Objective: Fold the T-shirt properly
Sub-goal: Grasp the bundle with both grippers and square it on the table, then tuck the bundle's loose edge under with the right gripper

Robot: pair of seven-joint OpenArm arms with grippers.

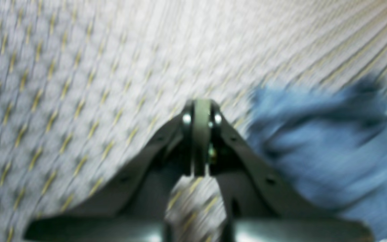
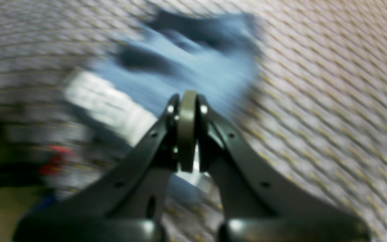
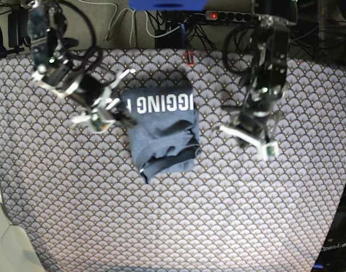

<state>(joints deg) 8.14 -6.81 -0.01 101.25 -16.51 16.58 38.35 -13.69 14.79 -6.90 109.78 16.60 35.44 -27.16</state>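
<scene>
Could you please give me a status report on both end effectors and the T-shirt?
Both end effectors shut, empty. T-shirt compactly folded, lower edge rumpled.

The broad near part of the patterned desk point(image 3: 173, 226) is open from side to side, giving either hand free passage. Between the shirt point(image 3: 161, 130) and the left hand point(image 3: 249, 139) lies a bare strip. On the shirt's other side, the right hand point(image 3: 113, 113) blocks the way, its tip at or over the cloth's edge. Beyond the desk's far edge, cables point(image 3: 133, 20) and a power strip point(image 3: 226, 16) crowd the space.
</scene>
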